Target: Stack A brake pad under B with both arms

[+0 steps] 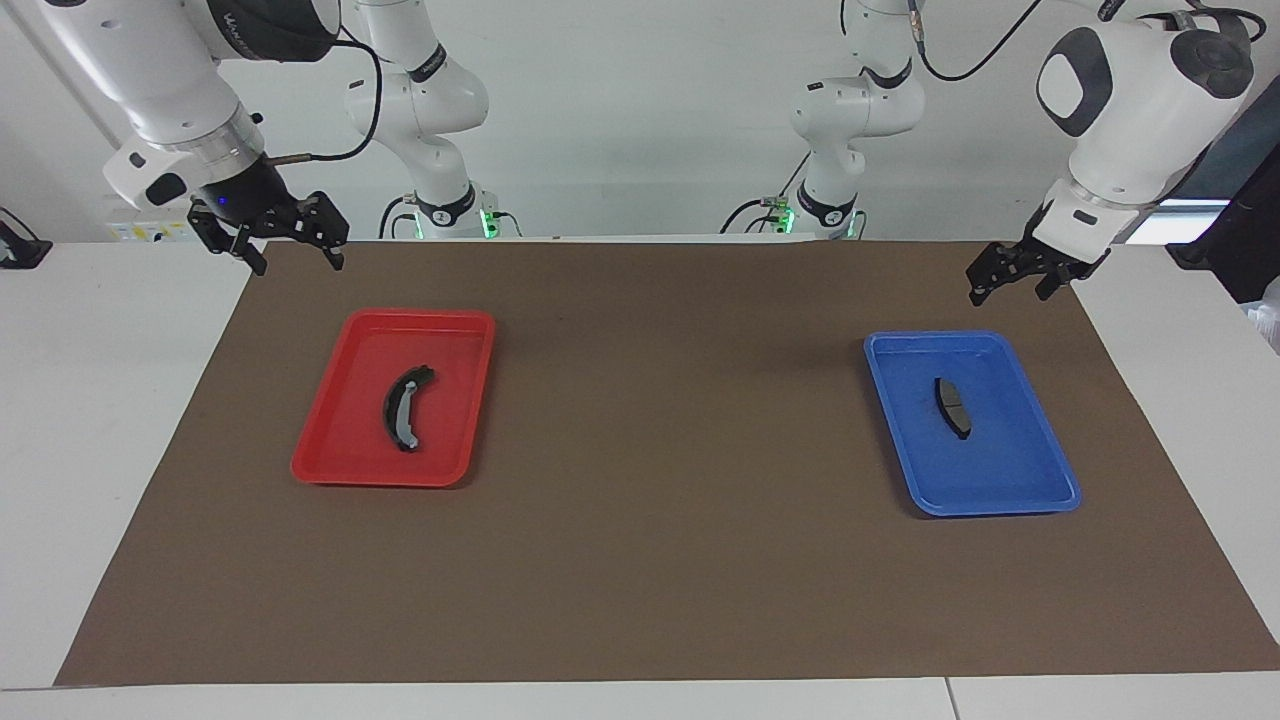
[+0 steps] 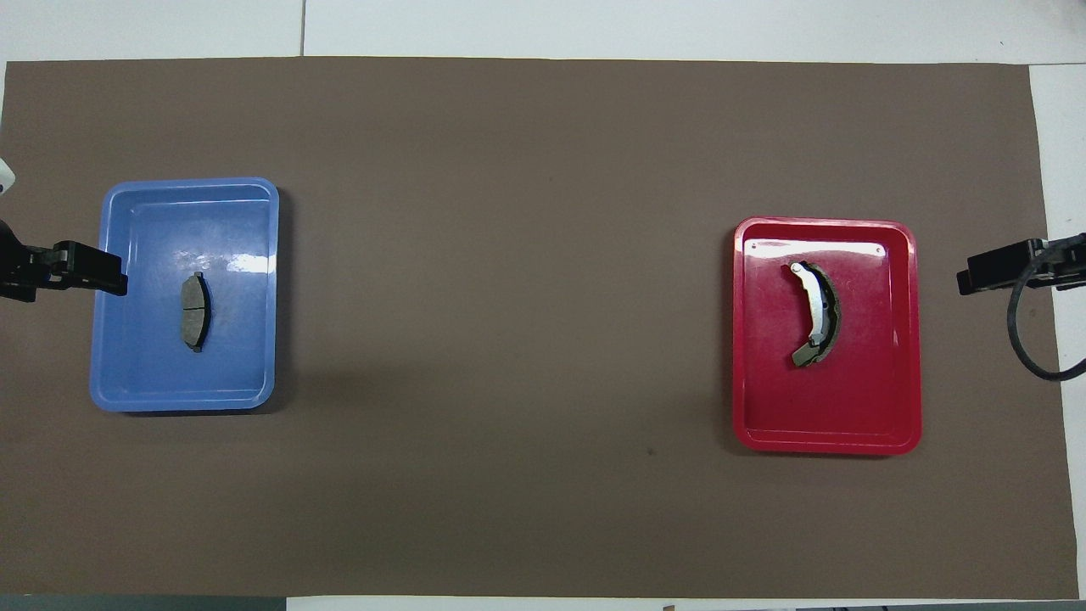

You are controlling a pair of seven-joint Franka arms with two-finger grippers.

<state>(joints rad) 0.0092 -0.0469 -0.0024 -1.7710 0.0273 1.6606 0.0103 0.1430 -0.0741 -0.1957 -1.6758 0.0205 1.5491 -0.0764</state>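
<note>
The short, stubby dark brake pad A lies in a blue tray toward the left arm's end of the table; it also shows in the overhead view. The long crescent pad B, black with a light grey strip, lies in a red tray toward the right arm's end, and shows in the overhead view. My left gripper hangs open and empty in the air by the blue tray's outer edge. My right gripper hangs open and empty over the mat's edge by the red tray.
A brown mat covers the table between the two trays. In the overhead view the blue tray and the red tray sit at the mat's two ends, with the left gripper and right gripper beside them.
</note>
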